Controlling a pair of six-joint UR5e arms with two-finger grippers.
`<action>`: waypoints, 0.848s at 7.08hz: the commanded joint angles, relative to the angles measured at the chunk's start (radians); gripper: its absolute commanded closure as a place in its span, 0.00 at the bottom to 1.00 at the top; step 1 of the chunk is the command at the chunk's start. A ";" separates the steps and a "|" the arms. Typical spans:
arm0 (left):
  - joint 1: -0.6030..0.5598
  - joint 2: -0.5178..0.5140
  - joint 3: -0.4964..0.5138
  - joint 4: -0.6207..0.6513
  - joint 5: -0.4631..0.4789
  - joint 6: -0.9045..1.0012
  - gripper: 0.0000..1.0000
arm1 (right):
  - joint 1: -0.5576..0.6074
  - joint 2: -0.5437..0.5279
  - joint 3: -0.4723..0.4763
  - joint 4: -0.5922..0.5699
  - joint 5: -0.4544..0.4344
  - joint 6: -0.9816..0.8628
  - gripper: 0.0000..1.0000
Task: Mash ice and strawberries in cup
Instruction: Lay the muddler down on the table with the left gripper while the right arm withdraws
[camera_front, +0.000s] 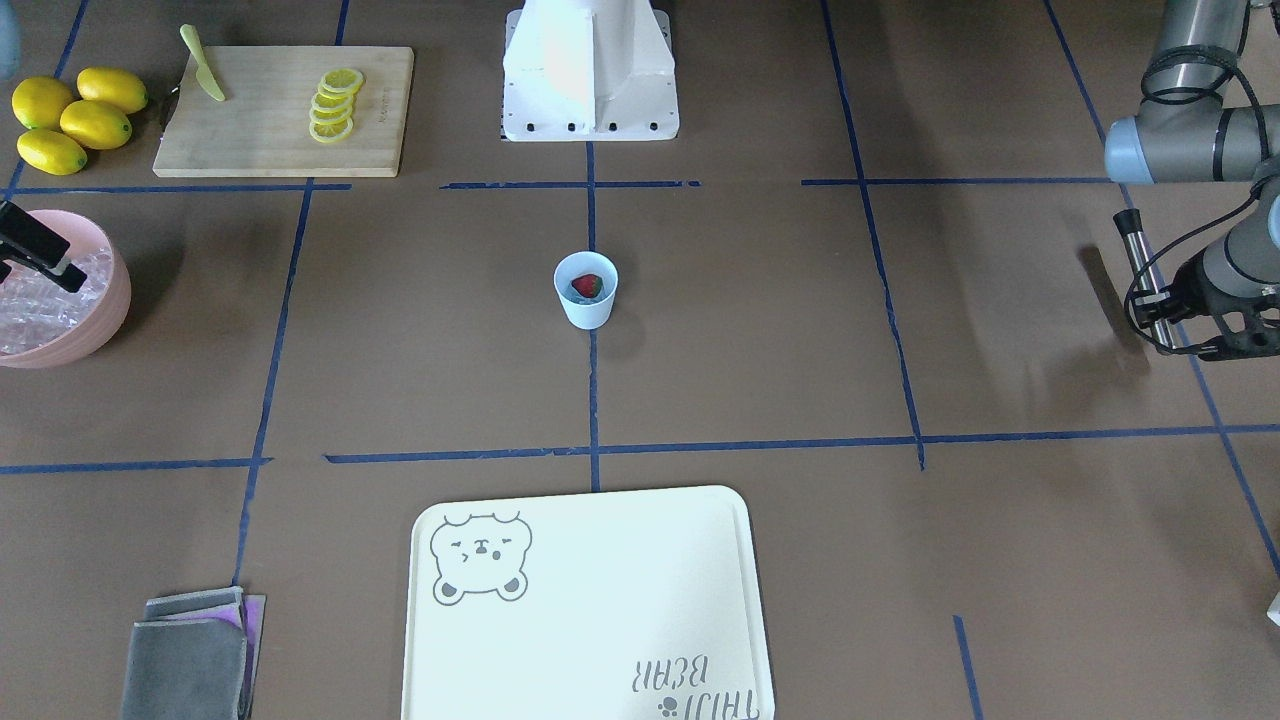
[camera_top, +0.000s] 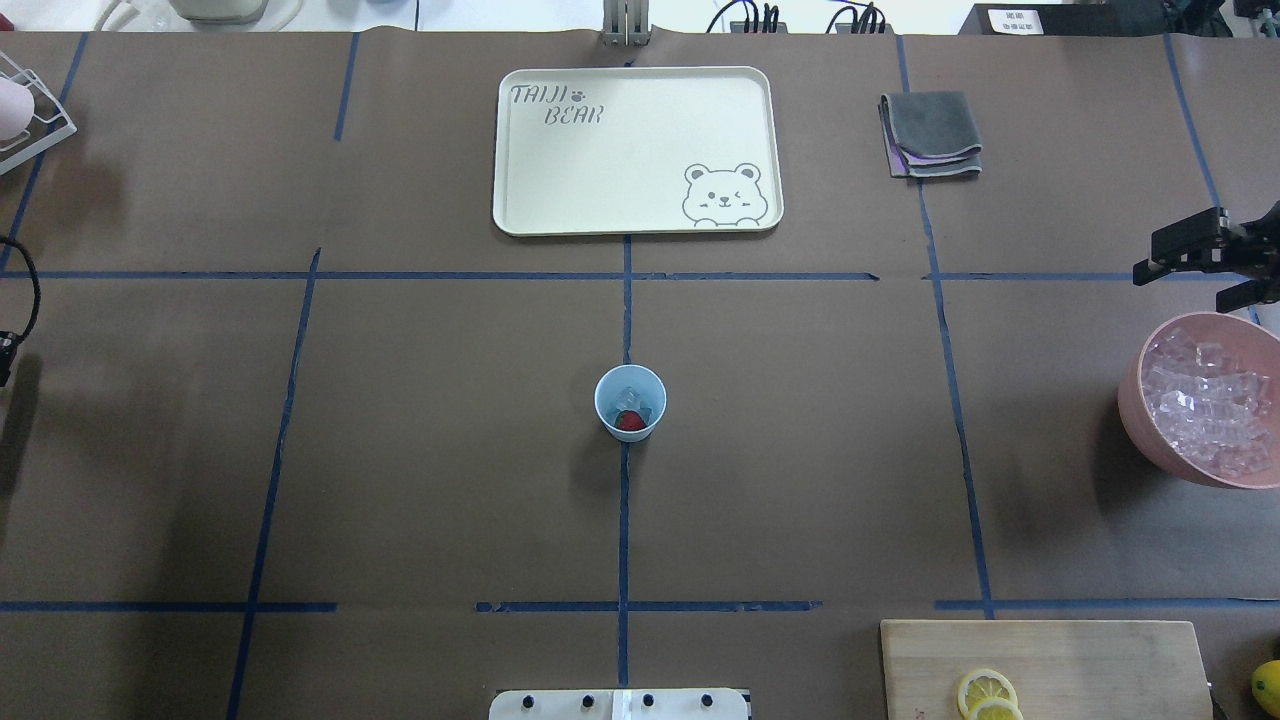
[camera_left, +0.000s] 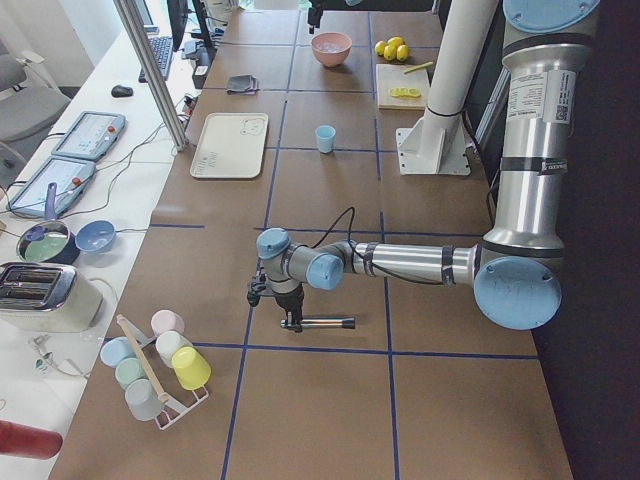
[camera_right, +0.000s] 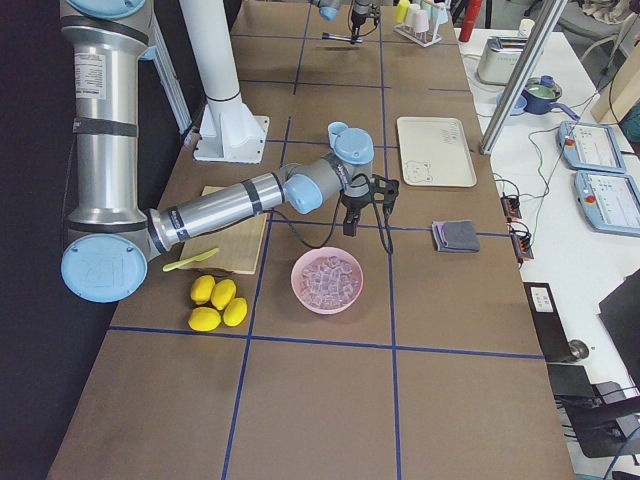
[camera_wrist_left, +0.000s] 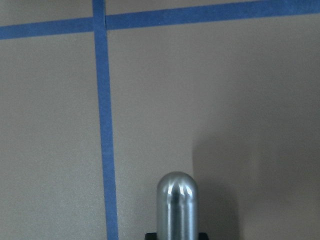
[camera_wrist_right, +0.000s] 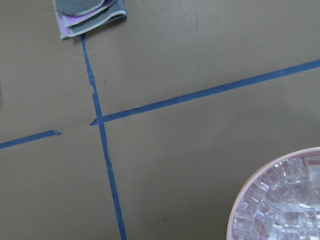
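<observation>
The pale blue cup (camera_front: 586, 300) (camera_top: 630, 385) stands upright at the table's middle on a blue tape line. Inside it lie the red strawberry (camera_front: 588, 286) (camera_top: 629, 422) and a few clear ice cubes (camera_top: 630, 399). More ice (camera_top: 1210, 405) fills the pink bowl (camera_top: 1135, 420). My left gripper (camera_front: 1160, 305) (camera_left: 290, 318) is far off to the cup's side, shut on a steel masher rod (camera_front: 1140, 260) (camera_wrist_left: 177, 207). Beside and above the pink bowl hangs my right gripper (camera_top: 1185, 285) (camera_front: 45, 265), open and holding nothing.
A pale bear-print tray (camera_top: 640, 150) lies beyond the cup, with a folded grey cloth (camera_top: 930, 135) beside it. A cutting board (camera_front: 260, 140) carries lemon slices and a green knife (camera_front: 203, 65), with whole lemons (camera_front: 70, 120) next to it. A rack of cups (camera_left: 160, 360) stands near the left arm.
</observation>
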 joint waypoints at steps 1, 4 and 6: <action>0.000 -0.002 0.019 -0.027 0.001 -0.001 0.94 | 0.000 -0.001 0.000 0.000 0.000 0.001 0.00; 0.002 -0.008 0.059 -0.078 0.000 -0.010 0.83 | 0.000 0.000 0.002 0.000 0.001 0.001 0.00; 0.002 -0.008 0.056 -0.079 0.000 -0.007 0.31 | 0.000 0.000 0.003 -0.002 0.001 0.003 0.00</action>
